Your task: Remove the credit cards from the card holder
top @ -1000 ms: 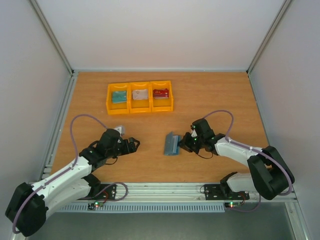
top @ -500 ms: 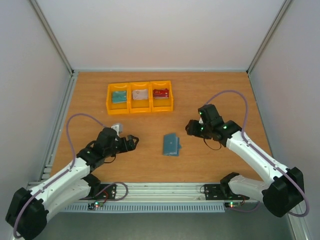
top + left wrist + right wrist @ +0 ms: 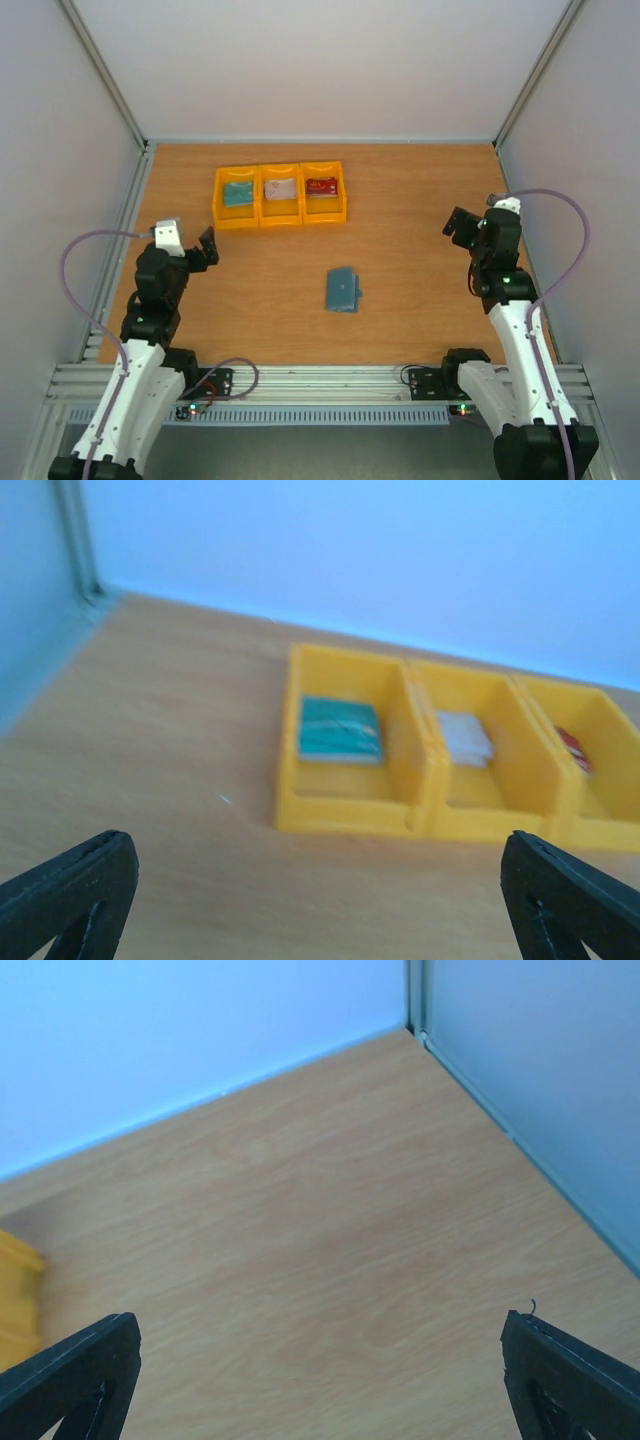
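The teal-blue card holder lies flat on the table, midway between the two arms, with nothing touching it. A teal credit card, a whitish one and a red one each lie in their own yellow bin. My left gripper is open and empty at the left side, facing the bins. My right gripper is open and empty at the right side, well away from the holder, over bare wood.
The row of three yellow bins stands at the back centre; one corner of it shows in the right wrist view. Enclosure walls close the table at the left, back and right.
My right gripper opened, let go of the card holder and drew back to the right; the holder now lies flat. My left arm pulled back to the left and opened wider.
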`<control>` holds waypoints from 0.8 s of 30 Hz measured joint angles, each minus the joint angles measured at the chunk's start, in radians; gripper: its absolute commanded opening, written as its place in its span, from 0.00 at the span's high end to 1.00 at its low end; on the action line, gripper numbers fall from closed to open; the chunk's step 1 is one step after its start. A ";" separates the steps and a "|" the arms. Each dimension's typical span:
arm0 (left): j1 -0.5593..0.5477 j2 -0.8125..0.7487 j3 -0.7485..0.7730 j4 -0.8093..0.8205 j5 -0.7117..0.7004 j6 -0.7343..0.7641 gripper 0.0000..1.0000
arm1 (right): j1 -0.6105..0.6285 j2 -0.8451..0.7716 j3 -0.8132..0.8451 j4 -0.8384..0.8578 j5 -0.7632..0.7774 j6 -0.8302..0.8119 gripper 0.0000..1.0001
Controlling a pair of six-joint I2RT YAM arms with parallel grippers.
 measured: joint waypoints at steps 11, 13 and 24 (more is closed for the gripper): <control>0.177 0.023 -0.185 0.273 -0.086 0.281 0.01 | -0.017 0.128 -0.452 0.674 0.115 -0.168 0.02; 0.183 0.051 -0.226 0.315 -0.084 0.281 0.01 | -0.017 0.243 -0.523 0.816 0.102 -0.179 0.02; 0.188 0.468 -0.168 0.533 0.109 0.344 0.01 | -0.018 0.790 -0.628 1.560 -0.071 -0.271 0.02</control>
